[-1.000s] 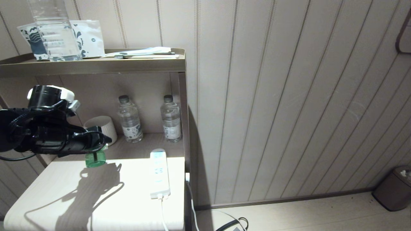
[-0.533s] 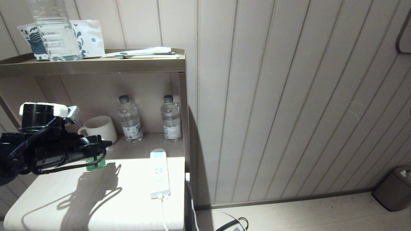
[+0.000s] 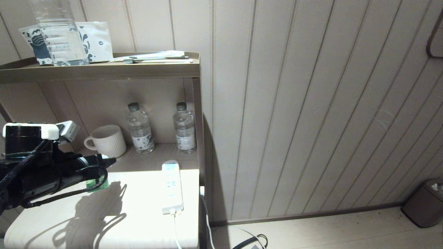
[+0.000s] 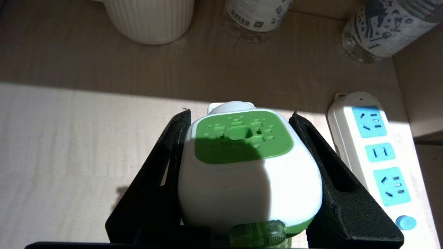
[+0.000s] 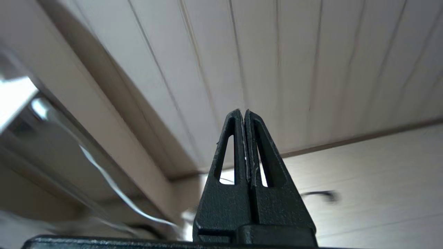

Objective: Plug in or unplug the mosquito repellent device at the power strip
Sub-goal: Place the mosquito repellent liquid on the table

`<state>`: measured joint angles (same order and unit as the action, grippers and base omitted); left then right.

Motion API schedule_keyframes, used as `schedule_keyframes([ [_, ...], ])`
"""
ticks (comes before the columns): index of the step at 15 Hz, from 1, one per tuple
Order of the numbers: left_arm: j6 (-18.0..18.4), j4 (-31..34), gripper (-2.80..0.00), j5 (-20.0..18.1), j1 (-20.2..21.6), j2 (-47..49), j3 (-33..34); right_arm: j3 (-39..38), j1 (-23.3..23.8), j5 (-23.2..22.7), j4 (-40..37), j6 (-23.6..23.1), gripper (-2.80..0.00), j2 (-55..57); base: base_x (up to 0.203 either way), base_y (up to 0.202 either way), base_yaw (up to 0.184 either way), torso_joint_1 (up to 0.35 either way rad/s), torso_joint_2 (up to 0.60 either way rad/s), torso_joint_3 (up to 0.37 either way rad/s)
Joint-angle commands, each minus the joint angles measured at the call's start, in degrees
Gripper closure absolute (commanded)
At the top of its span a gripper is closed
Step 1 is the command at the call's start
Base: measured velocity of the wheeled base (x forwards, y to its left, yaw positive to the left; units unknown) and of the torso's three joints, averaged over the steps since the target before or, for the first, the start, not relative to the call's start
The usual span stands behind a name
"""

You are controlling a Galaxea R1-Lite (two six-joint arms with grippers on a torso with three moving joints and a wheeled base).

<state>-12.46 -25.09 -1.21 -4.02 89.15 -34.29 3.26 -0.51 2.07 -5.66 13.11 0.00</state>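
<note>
Your left pincer [image 4: 238, 173] clamps the device [image 4: 242, 166] by its white head, low over the surface [image 3: 145, 207], left of the strip [image 3: 172, 186]. Misaligned prongs could shove the loose strip sideways.

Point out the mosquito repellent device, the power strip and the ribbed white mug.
mosquito repellent device [image 4: 242, 141]: left wrist view, on its green top panel.
power strip [image 3: 172, 193]: head view, on the white body near the cord end.
ribbed white mug [image 3: 110, 140]: head view, on its side wall.
</note>
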Motion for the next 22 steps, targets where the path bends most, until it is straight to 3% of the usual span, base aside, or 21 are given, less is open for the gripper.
schedule_keyframes([
  [1, -0.1, -0.5, 0.00, 0.1, 0.0, -1.5, 0.5, -0.4, 0.0, 0.3, -0.1, 9.4, 0.00, 0.0, 0.000, 0.000, 0.000, 0.000, 0.00, 0.000],
  [3, -0.2, -0.5, 0.00, -0.2, -0.2, -2.7, 0.5, -0.5, 0.1, 0.4, 0.0, 25.2, 0.00, 0.0, 0.000, 0.000, 0.000, 0.000, 0.00, 0.000],
  [6, -0.3, -0.5, 0.00, -1.7, -0.4, -0.9, -0.1, -0.7, 0.1, 0.6, 0.4, 62.0, 0.00, 0.0, 0.000, 0.000, 0.000, 0.000, 0.00, 0.000],
  [7, -0.7, -0.6, 0.00, -3.1, 0.0, 0.0, -1.2, -0.8, 0.2, 0.6, 1.0, 69.7, 0.00, 0.0, 0.000, 0.000, 0.000, 0.000, 0.00, 0.000],
  [8, -1.3, 0.0, 0.00, -4.0, 0.3, 0.2, -2.0, -1.1, 0.2, 0.6, 2.1, 73.2, 0.00, 0.1, 0.000, 0.000, 0.000, 0.000, 0.00, 0.000],
  [10, -1.6, -0.4, 0.00, -4.5, 0.2, 1.4, -2.4, -2.1, 0.2, 0.6, 5.0, 69.1, 0.00, 0.1, 0.000, 0.000, 0.000, 0.000, 0.00, 0.000],
  [19, -2.5, 0.9, 0.00, -4.1, -0.4, 3.9, -5.6, -2.1, 0.2, 0.6, 5.1, 69.1, 0.00, 0.1, 0.000, 0.000, 0.000, 0.000, 0.00, 0.000],
  [20, -2.4, 0.8, 0.00, -4.1, -0.4, 4.2, -5.7, -2.2, 0.2, 0.8, 5.2, 66.5, 0.00, 0.1, 0.000, 0.000, 0.000, 0.000, 0.00, 0.000],
  [22, -2.4, 0.7, 0.00, -4.1, -0.4, 4.4, -5.7, -2.5, 0.2, 0.7, 5.2, 52.1, 0.00, 0.1, 0.000, 0.000, 0.000, 0.000, 0.00, 0.000],
])
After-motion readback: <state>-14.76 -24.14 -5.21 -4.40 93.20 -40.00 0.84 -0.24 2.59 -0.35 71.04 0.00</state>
